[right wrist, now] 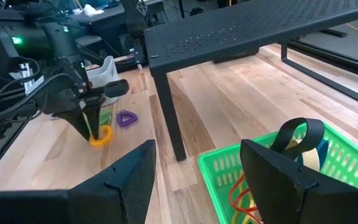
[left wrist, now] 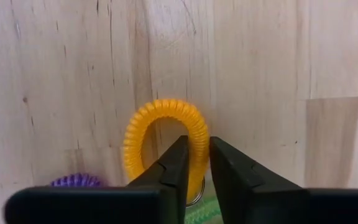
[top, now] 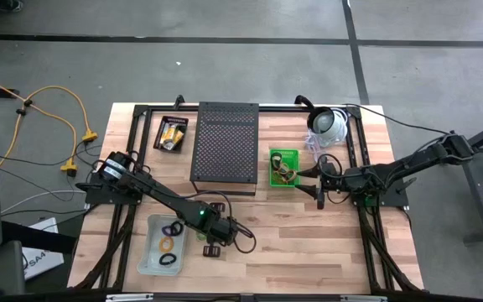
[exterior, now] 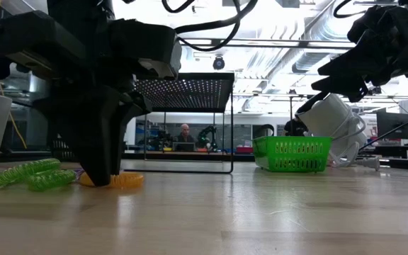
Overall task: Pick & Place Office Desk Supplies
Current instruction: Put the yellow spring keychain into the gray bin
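1. Office desk supplies lie in several spots on your pale wooden-plank table (top: 309, 252): loops in the tray at lower left of the overhead picture, more in the basket at centre right, loose coils near lower centre.
2. The black perforated metal shelf (top: 225, 143) stands at upper centre of the overhead picture, on thin legs.
3. Your left arm reaches from the left edge toward lower centre; the left gripper (left wrist: 194, 163) points down at the table, its two fingers nearly together, pinching the rim of the orange coiled plastic loop (left wrist: 164, 134) that lies flat on the wood.
4. Your right arm comes in from the right edge; the right gripper (right wrist: 194, 165) hangs above the basket's near edge with its fingers wide apart, holding nothing.
5. The white dome-shaped device (top: 329, 124) with a cable sits at upper right, just behind the basket.
6. The clear plastic tray (top: 145, 252) holds purple, orange and black loops.
7. The green plastic mesh basket (top: 272, 179) holds a black loop and brown bands.
8. The yellow-and-black packet (top: 172, 132) lies left of the shelf.
9. A green coiled loop (exterior: 30, 173) and a purple coiled loop (right wrist: 127, 118) lie beside the orange one.
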You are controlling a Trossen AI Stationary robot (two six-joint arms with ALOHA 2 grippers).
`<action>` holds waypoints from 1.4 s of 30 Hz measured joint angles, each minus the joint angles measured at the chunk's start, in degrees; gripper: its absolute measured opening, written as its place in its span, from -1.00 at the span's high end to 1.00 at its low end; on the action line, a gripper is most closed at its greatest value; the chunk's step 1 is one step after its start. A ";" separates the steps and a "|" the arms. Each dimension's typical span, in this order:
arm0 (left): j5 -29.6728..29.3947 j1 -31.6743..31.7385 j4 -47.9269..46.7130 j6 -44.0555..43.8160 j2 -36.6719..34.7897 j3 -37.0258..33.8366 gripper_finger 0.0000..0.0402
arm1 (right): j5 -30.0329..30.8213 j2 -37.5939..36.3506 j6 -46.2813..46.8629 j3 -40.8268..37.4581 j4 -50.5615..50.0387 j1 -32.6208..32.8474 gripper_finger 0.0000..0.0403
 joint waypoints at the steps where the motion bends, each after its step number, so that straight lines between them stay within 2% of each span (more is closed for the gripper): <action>1: 0.00 0.01 0.02 0.00 0.00 0.00 0.78 | 0.00 0.00 0.00 0.00 0.00 0.00 -0.11; 6: 0.00 0.01 0.00 0.00 0.00 0.00 0.90 | -0.02 0.00 0.00 0.00 0.02 0.00 -0.11; 16: 0.00 -0.01 -0.67 0.64 -0.34 0.00 0.93 | -0.01 0.00 0.00 0.00 0.00 0.00 -0.11; 27: -3.18 -0.05 -5.44 0.87 -7.69 0.02 0.93 | -0.02 0.00 0.00 0.00 0.00 0.00 -0.11; 37: -4.55 -1.38 -6.88 0.87 -8.54 0.02 0.93 | -0.02 0.00 0.00 0.00 0.00 0.01 -0.11; 42: -5.25 -1.90 -11.11 -1.14 -11.75 0.33 0.93 | 0.00 0.00 0.00 0.00 0.00 0.00 -0.11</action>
